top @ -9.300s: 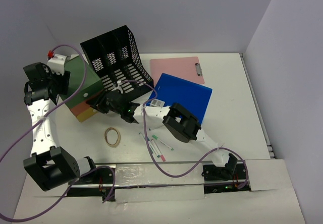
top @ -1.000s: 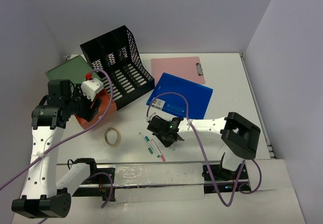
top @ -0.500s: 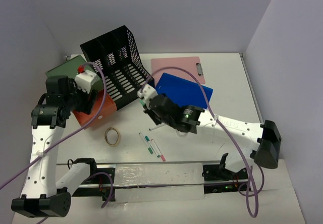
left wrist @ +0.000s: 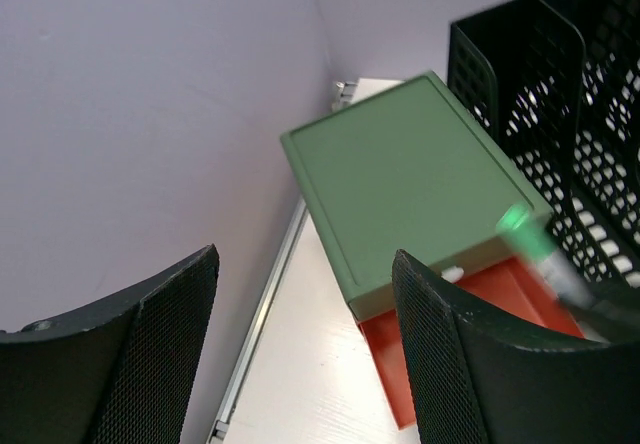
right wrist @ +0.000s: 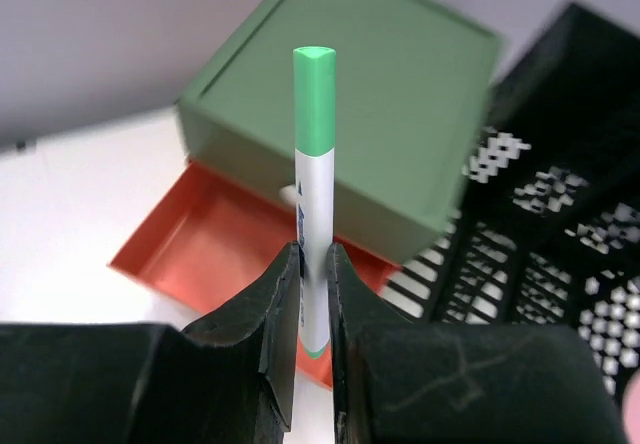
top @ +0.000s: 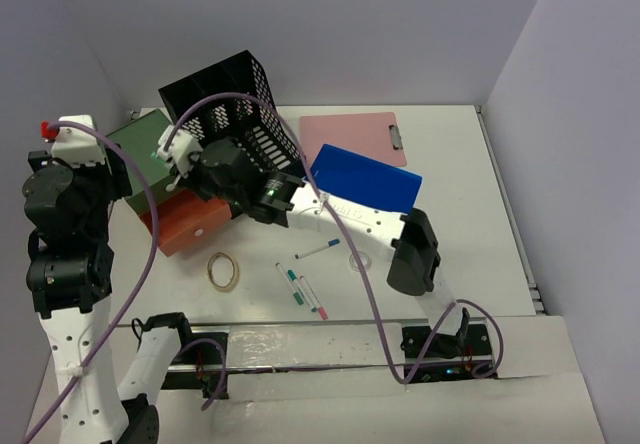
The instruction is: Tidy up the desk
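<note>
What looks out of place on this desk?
The orange drawer sticks out from under the green box at the left, and several markers lie scattered loose near the front of the desk.

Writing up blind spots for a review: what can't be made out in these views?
Top view: green-capped marker hidden beneath the right pincer.
Left wrist view: its tip blurred.
Right wrist view: its print too small; orange drawer rear hidden under the green box.
</note>
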You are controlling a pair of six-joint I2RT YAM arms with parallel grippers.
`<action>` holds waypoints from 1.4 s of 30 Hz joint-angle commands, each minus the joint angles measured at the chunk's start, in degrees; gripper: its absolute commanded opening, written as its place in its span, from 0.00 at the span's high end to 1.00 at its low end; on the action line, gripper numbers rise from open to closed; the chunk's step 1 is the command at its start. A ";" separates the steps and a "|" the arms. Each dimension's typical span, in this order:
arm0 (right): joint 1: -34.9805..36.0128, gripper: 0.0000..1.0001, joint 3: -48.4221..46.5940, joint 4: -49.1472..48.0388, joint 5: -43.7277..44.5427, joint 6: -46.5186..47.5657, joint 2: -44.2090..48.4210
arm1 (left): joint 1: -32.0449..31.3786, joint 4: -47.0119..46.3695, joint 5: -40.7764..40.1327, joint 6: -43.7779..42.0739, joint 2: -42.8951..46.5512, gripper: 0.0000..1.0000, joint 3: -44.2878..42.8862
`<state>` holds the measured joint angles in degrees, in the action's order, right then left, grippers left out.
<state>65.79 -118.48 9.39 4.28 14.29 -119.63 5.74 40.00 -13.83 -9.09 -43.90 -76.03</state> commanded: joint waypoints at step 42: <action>2.67 0.37 34.45 -14.93 12.93 -1.25 21.98 | 1.55 2.82 20.91 0.45 -7.44 0.22 -6.52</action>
<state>71.84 -91.25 -6.68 17.88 27.23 -110.40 7.25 40.79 -4.90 -7.58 -46.43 -75.98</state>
